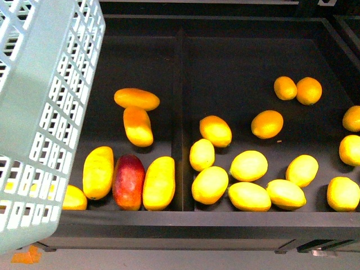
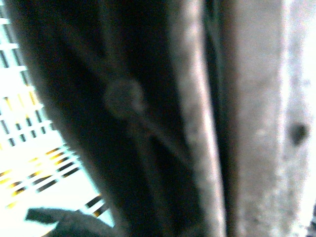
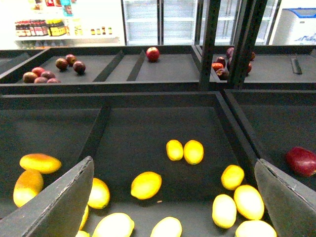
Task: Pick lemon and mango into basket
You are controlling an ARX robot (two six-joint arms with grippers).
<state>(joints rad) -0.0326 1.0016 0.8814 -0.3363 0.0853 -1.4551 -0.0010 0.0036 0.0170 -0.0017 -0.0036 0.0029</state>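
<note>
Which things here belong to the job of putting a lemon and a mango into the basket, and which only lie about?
For the job: teal basket; lemons; yellow mangoes.
Lying about: red-blushed mango; rounder orange fruits; red fruit in the far tray.

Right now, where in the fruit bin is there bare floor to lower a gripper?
Widest bare patch: the right compartment's far part, bordered by the divider, the back wall and the far fruit pair. A smaller one sits in the left compartment behind the farthest mango, beside the basket. Both near edges are crowded, fruit lying side by side.
</note>
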